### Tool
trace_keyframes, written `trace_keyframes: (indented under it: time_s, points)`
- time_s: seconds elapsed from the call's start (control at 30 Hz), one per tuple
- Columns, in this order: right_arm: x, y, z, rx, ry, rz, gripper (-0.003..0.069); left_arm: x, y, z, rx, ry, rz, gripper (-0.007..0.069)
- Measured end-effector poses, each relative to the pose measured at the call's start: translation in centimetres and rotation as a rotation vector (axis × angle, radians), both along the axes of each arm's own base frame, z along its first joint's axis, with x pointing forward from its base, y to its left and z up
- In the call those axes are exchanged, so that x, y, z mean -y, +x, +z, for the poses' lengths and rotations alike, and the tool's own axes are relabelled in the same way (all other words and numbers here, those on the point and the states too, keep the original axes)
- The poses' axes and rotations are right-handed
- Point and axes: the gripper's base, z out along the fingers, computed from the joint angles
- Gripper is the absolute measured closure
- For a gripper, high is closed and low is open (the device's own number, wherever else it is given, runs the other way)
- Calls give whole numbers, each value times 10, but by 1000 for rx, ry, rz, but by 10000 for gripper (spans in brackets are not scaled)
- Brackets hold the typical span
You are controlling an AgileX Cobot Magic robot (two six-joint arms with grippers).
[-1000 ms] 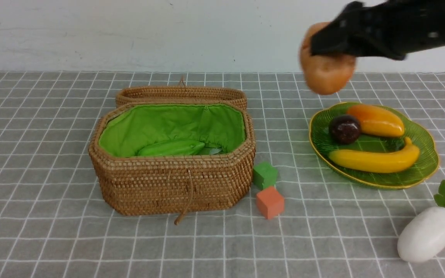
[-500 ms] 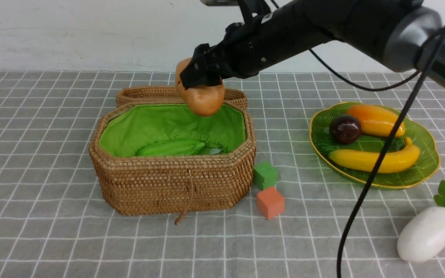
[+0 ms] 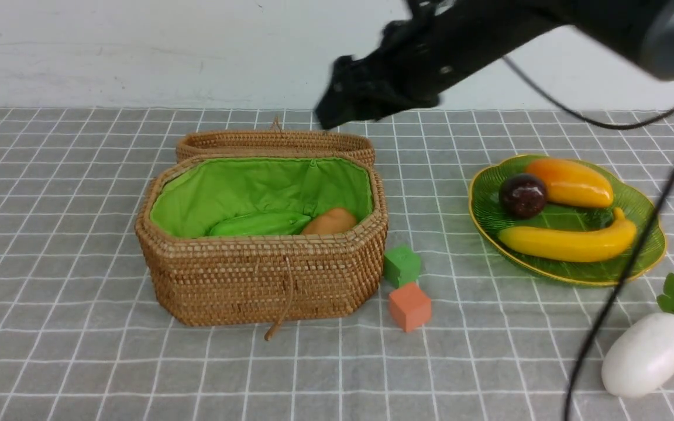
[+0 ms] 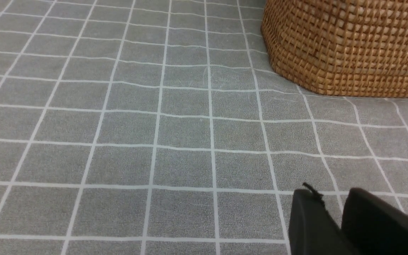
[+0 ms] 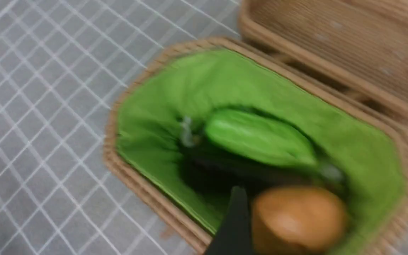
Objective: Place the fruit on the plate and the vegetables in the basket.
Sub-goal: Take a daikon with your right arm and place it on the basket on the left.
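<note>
No writing, label, brand, number or sign can be read anywhere in these views, on the arm, the objects, the cloth or the wall behind.

The right arm (image 3: 489, 35) reaches in from the upper right of the front view, stretched across toward the left, its dark body blurred. A black cable hangs from it down the right side of the scene. The right gripper (image 3: 343, 108) sits at the arm's far-left end, raised well above the desk and pointing down and left. In the right wrist view its fingers (image 5: 234, 219) stand wide apart, one at the middle and one at the frame edge, with nothing clamped between them. The left gripper (image 4: 335, 212) shows only in its own wrist view: two dark tips close together, low over the desk, holding nothing.
</note>
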Motion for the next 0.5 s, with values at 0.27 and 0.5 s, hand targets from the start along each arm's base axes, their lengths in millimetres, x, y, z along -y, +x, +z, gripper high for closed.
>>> trace_keyframes:
  time_s: [0.27,0.5]
  points:
    - [151,-61,-16,-255,-70,-687,65,0,0,0,0,0,0,475]
    - [204,-98,-86,-513,72,-1124,65,0,0,0,0,0,0,469]
